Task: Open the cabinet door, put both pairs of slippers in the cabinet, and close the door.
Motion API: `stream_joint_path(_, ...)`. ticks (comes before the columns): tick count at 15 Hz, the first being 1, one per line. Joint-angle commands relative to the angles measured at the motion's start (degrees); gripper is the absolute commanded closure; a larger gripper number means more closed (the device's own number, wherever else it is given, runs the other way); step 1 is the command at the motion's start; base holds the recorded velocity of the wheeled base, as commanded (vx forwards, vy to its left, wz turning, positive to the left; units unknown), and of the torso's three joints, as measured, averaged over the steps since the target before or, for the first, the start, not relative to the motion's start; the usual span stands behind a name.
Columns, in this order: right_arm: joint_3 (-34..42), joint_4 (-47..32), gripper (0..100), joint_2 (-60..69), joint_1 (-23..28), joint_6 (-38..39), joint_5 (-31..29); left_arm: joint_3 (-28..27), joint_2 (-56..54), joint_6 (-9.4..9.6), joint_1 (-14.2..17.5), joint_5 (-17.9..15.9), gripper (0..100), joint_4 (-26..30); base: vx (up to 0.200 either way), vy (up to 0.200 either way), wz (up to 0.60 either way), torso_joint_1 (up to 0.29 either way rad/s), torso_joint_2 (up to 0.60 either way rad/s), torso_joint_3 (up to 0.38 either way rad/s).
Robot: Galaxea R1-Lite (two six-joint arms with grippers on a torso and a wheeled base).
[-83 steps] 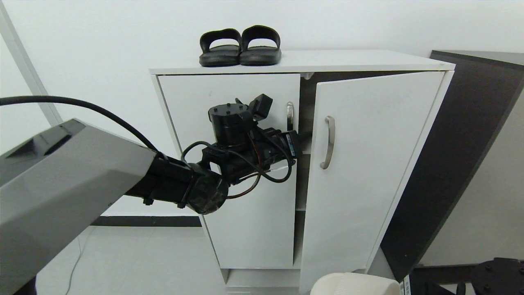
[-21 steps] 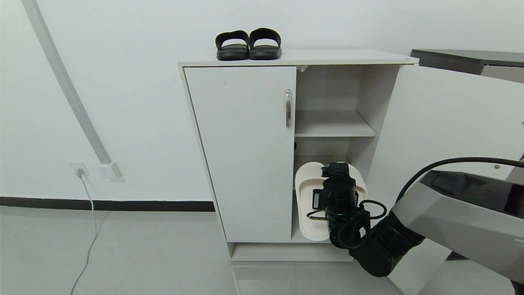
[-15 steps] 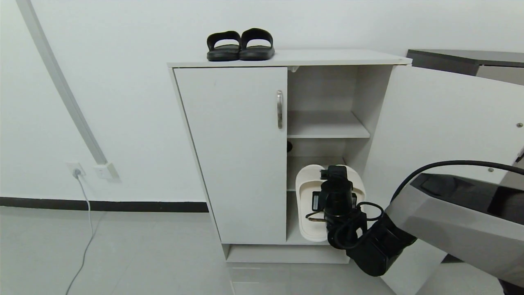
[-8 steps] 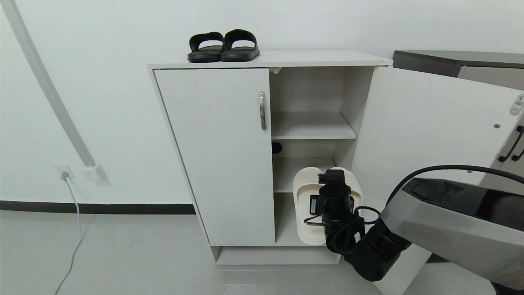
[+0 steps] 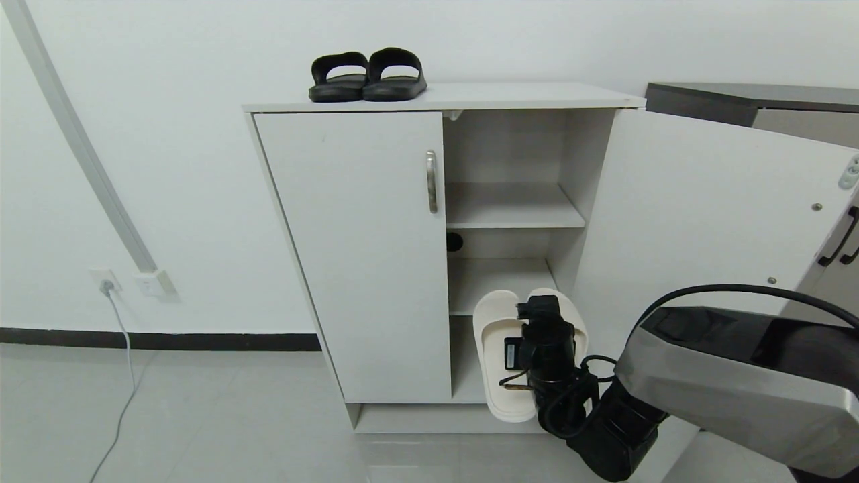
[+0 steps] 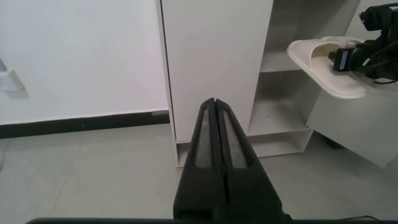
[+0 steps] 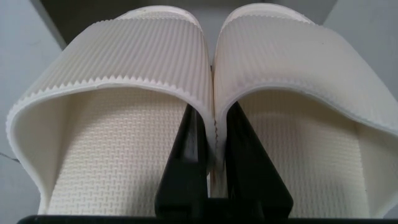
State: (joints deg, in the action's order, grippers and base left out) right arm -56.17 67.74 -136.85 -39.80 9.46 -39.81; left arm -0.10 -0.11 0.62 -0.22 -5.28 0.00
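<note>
A white cabinet (image 5: 349, 255) stands against the wall, its left door closed and its right door (image 5: 704, 215) swung wide open. A black pair of slippers (image 5: 368, 74) rests on its top. My right gripper (image 7: 214, 146) is shut on a cream pair of slippers (image 5: 500, 355), pinching their inner edges together. The pair hangs just in front of the open lower compartment, also seen as the cream slippers (image 6: 329, 62) from the side. My left gripper (image 6: 214, 109) is shut on nothing, low over the floor and facing the cabinet front.
Inside are an upper shelf (image 5: 513, 204), a middle shelf (image 5: 500, 285) and a bottom board (image 5: 470, 382), all bare. A dark grey unit (image 5: 751, 100) stands to the right behind the open door. A wall socket with a cable (image 5: 100, 285) is at the left.
The right gripper has lowered a little with the cream slippers in it. Earlier the camera shifted, so the cabinet slid left in the picture. The black slippers have stayed put.
</note>
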Motion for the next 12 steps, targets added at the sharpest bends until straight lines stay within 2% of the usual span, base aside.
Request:
stream_joint_path(1, -0.2, 0.0, 100, -0.5, 0.1, -0.1, 0.0, 0.0, 0.1, -0.01, 0.0, 0.0, 100, 0.0, 0.0, 0.0, 0.0, 0.0, 0.0, 0.0)
stream_joint_path(8, -0.3, 0.1, 100, -1.2, 0.1, -0.1, 0.0, 0.0, 0.1, 0.08, 0.0, 0.0, 100, 0.1, 0.0, 0.0, 0.0, 0.0, 0.0, 0.0)
stream_joint_path(12, -0.7, 0.1, 100, -1.8, 0.1, -0.1, 0.0, 0.0, 0.1, 0.08, 0.0, 0.0, 100, 0.1, 0.0, 0.0, 0.0, 0.001, 0.0, -0.136)
